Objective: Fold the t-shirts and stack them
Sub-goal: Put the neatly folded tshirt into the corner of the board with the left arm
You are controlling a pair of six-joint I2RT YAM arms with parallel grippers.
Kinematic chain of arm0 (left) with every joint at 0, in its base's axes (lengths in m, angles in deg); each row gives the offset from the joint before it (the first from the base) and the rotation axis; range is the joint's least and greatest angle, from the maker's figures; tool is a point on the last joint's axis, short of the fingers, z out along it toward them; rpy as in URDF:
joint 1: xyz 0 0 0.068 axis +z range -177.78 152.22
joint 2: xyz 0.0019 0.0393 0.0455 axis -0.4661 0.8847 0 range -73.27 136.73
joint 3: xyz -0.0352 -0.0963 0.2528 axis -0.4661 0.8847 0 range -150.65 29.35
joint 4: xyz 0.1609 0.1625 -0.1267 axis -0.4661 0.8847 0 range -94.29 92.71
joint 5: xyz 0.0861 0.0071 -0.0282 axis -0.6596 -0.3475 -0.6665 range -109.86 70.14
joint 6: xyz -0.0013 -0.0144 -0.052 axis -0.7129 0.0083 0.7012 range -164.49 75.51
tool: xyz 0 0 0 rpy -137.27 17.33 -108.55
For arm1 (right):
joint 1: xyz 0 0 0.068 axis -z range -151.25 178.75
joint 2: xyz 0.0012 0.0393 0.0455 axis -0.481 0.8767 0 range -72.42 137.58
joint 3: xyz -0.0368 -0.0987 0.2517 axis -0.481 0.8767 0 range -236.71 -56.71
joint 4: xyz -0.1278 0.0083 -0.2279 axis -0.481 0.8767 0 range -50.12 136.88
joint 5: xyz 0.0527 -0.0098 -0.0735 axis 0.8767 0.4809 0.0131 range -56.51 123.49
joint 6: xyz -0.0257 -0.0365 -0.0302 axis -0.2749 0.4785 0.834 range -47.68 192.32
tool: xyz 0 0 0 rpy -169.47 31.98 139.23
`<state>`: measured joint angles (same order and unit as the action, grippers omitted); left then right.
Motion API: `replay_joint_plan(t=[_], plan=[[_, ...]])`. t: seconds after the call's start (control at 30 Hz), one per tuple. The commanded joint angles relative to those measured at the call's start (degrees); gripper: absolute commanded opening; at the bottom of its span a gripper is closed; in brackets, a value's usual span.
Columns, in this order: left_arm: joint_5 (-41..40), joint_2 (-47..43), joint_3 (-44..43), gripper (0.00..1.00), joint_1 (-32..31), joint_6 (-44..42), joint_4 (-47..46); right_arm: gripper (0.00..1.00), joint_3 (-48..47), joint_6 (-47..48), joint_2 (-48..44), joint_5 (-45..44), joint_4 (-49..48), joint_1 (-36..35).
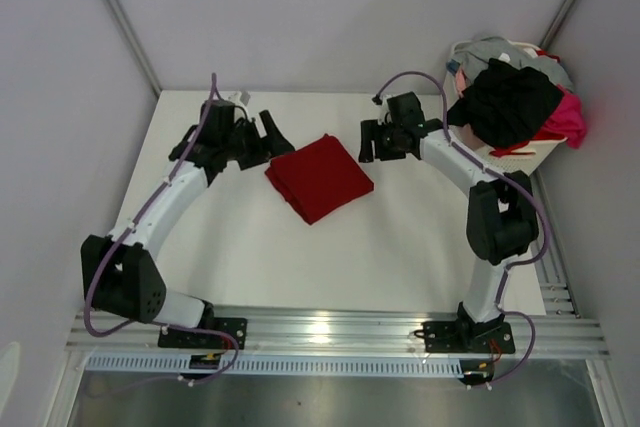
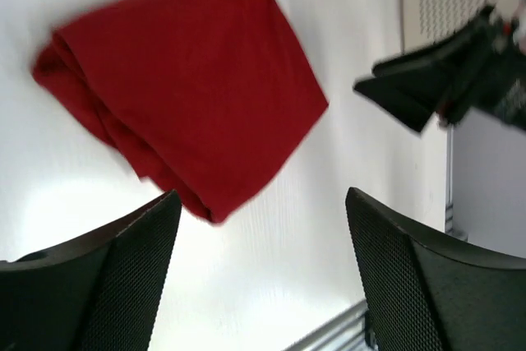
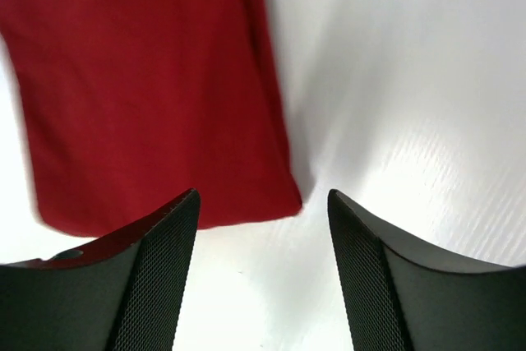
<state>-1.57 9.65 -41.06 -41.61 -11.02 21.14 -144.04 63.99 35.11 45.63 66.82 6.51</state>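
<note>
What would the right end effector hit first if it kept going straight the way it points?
Probably the folded red shirt: its edge lies just ahead between the open right end effector's fingers. Depth is unclear, so it might touch the table just short of the cloth.

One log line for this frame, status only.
red shirt: folded, flat on table | left tool: open, empty, beside it | right tool: open, empty, opposite side | basket: black and pink clothes heaped
</note>
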Motion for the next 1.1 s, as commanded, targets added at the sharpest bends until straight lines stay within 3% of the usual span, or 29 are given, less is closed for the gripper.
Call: replay_joint_plan(t=[0.0,0.13,0.47,0.7,1.07], plan=[[-2.9,-1.3,7.9,0.84,-3.5,3.2,-1.3,0.67,1.6,-0.7,2.0,-1.7,-1.7,0.3],[-2.8,-4.8,14.5,0.77,-5.8,5.9,-4.1,0.62,2.2,-1.6,4.1,-0.5,-3.5,0.3],[-3.6,-11.5,20.1,0.8,-6.8,5.5,-2.4,0.61,4.2,-3.3,9.0,0.9,-4.6,0.1],[-4.0,-10.6,20.1,0.85,-6.8,4.4,-2.4,0.56,13.8,-6.7,3.7,1.9,-7.8,-0.8],[-5.8,-0.6,14.2,0.85,-4.1,0.5,-3.7,0.48,27.8,-15.8,-8.6,-1.6,-15.7,-12.1]])
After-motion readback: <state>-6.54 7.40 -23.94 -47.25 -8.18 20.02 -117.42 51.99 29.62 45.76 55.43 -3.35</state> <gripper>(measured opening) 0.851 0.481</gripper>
